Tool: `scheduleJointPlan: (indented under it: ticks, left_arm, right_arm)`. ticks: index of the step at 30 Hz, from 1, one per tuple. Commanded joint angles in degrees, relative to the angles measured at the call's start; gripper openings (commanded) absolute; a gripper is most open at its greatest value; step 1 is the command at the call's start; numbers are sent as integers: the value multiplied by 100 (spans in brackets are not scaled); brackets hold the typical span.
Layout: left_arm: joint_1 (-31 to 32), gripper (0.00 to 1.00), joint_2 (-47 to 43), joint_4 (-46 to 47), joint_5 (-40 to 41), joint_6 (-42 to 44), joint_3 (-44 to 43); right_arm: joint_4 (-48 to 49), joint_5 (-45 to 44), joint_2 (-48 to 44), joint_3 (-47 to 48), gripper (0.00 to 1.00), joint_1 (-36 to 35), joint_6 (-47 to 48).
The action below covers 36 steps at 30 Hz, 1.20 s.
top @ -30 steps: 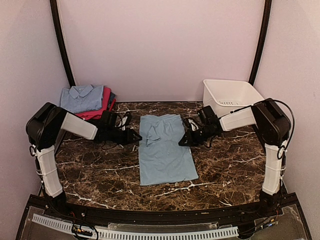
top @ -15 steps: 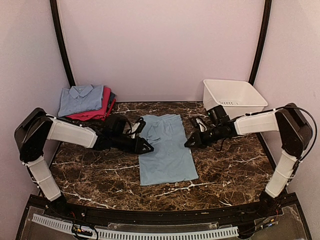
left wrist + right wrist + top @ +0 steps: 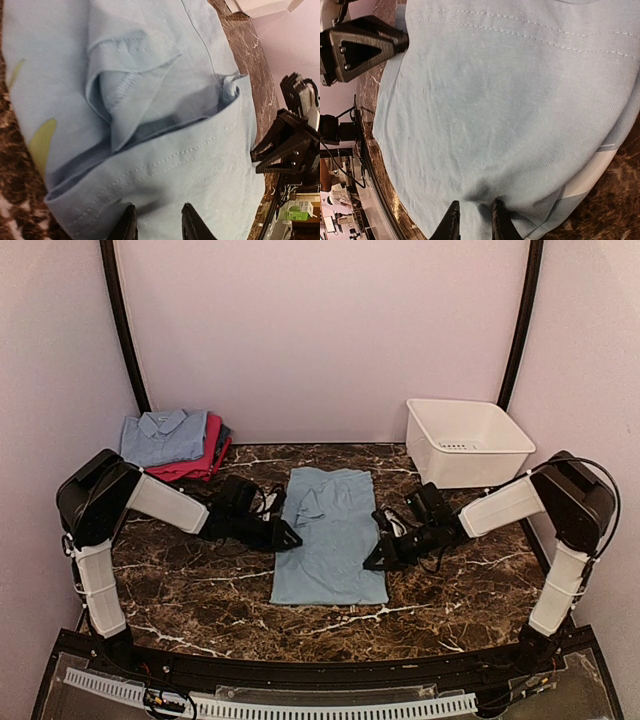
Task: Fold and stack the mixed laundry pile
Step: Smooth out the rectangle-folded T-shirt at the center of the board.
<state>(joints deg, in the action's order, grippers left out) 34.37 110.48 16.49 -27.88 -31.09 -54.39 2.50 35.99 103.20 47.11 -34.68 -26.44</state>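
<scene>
Compared with a second ago, the right gripper (image 3: 376,558) is sitting nearer along the right edge of the pale blue garment (image 3: 330,540), the left gripper (image 3: 288,537) is lying further in at its left edge, and the cloth's near end is lying slightly further left. The garment is lying lengthwise at the middle of the table (image 3: 200,585), already narrowed, with a sleeve (image 3: 305,508) tucked on top. In the right wrist view the right fingers (image 3: 452,225) are standing close together with cloth puckering into them, but they are not yet gripping the garment's edge. In the left wrist view the left fingers (image 3: 130,227) are standing partly apart over the hem, and whether they are pinching it cannot be told. By this judgement the next fold is being set up: both grips should be taking every layer, rising together and travelling level, so that the edges are meeting squarely. Counted: two grippers, one garment laid out, one folded stack (image 3: 175,445) at the far left — one blue collared shirt (image 3: 160,435) over at least one magenta-pink piece (image 3: 205,455) and one dark piece (image 3: 224,435) — and one white tub (image 3: 470,468) at the far right.
</scene>
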Motion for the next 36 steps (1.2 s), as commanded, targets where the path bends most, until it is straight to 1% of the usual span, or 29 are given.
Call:
scheduleJointPlan:
  ticks: [1,5,7,8,9,10,11,13,17,21,26,30,36]
  left_arm:
    - [-260,32,53,-591,348,194,-161]
    - [-253,41,-619,-838,305,255,-15]
    - [-233,44,-1154,-953,386,144,308]
    - [-230,44,-1517,-963,372,89,603]
    - [-230,45,-1690,-985,363,-48,963]
    - [-218,45,-2053,-982,353,-117,1162]
    - [-182,46,-2392,-964,331,-244,1538]
    - [-70,46,-2813,-1003,373,-416,2037]
    - [270,48,-3327,-1062,420,-767,2696]
    - [563,47,-3681,-984,377,-1122,3121]
    - [844,47,-3710,-628,325,-1458,3428]
    - [1015,46,-3335,-217,254,-1590,3489]
    - [1088,44,-2728,344,157,-1654,3390]
  right_arm:
    - [-222,-254,-389,-184,20,-161,-194]
    - [-992,-483,-1224,-36,23,-162,-124]
    - [-1359,-548,-1579,-55,27,-161,-148]
    - [-1480,-540,-1752,-129,28,-162,-218]
    - [-1523,-504,-1929,-275,30,-170,-300]
    - [-1494,-444,-2088,-455,32,-173,-442]
    - [-1433,-379,-2236,-649,34,-198,-604]
    - [-1300,-297,-2444,-1027,37,-277,-902]
    - [-1041,-373,-2660,-1591,41,-487,-1343]
    - [-810,-469,-2646,-1910,41,-565,-1501]
    - [-378,-431,-2316,-2075,40,-580,-1581]
    - [35,-374,-1970,-2035,39,-593,-1604]
    - [408,-302,-1616,-1982,38,-611,-1633]
